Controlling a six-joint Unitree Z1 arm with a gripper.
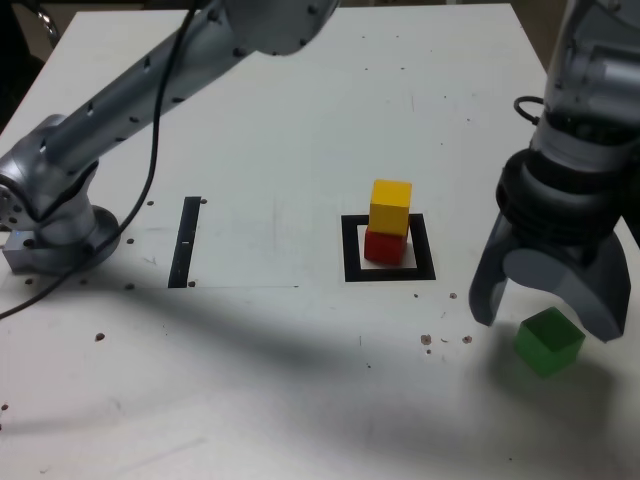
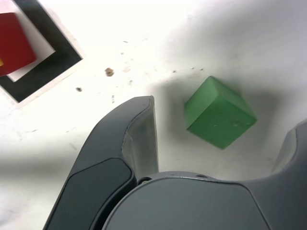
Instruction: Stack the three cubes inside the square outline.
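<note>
A yellow cube (image 1: 390, 206) sits on a red cube (image 1: 384, 246) inside the black square outline (image 1: 389, 273) at the table's middle. The green cube (image 1: 548, 341) rests alone on the table at the exterior view's right, turned at an angle. My gripper (image 1: 545, 315) hangs open just above it, one finger on each side. In the wrist view the green cube (image 2: 219, 113) lies between the spread fingers (image 2: 141, 129), touching neither. The red cube (image 2: 14, 44) and a corner of the outline (image 2: 53, 64) show at that picture's edge.
A thin black strip (image 1: 185, 241) lies on the white table at the exterior view's left. The arm's base (image 1: 55, 235) stands at the far left, and its links cross over the table's back. Small dark specks dot the surface.
</note>
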